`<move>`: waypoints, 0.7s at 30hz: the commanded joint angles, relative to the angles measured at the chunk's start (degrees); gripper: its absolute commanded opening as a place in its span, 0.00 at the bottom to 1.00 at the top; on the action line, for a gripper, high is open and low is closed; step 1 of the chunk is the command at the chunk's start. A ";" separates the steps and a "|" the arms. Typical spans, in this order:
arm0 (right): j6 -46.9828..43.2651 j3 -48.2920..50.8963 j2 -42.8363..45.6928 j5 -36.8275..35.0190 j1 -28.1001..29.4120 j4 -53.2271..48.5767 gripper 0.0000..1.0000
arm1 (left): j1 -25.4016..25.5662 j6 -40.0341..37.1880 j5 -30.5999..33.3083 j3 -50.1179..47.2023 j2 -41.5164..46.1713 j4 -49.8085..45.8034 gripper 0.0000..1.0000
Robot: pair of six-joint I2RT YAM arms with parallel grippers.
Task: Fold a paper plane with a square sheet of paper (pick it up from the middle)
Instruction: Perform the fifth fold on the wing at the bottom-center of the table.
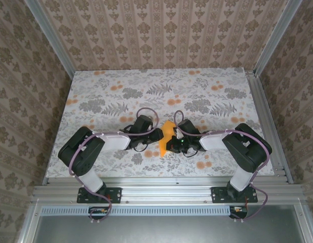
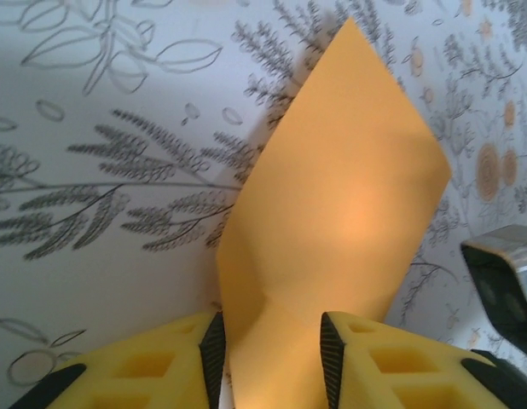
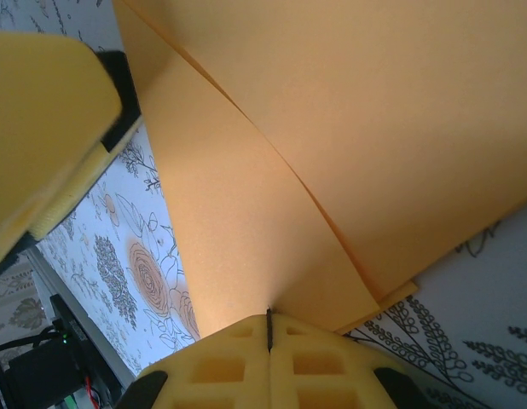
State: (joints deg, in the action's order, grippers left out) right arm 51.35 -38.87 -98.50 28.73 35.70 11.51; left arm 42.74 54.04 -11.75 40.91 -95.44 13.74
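Right gripper (image 3: pixel 268 328) is pressed together on the paper (image 3: pixel 349 128), held above the table (image 1: pixel 197 91) between the arms. Left gripper (image 2: pixel 270 345) stands spread around its near end. Early going, I judge: no dart yet. Right wrist shows two overlapping layers; left wrist shows one bent face.

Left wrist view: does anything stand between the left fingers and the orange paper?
Nothing visible does. The square sheet of paper runs up between the left fingers, one on either side; the right fingers are shut on it.
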 commanded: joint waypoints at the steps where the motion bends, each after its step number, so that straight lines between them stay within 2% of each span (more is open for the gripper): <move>1: -0.61 1.52 -0.30 -1.27 -0.36 -3.30 0.00 | 0.27 0.11 -0.40 2.08 -0.89 1.56 0.33; 15: -0.89 0.90 2.01 -1.65 -1.21 -4.74 0.00 | 0.46 -4.25 0.64 3.74 -0.58 -6.00 0.07; 21: -0.90 0.13 3.23 -2.10 -1.91 -5.44 0.03 | 1.24 -7.08 2.51 5.63 -0.38 -10.28 0.00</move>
State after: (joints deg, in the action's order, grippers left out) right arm 51.16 -38.85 -96.77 28.40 34.33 8.40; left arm 43.33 49.89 -10.57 44.75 -96.03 6.98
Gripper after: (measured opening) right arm 0.068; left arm 0.049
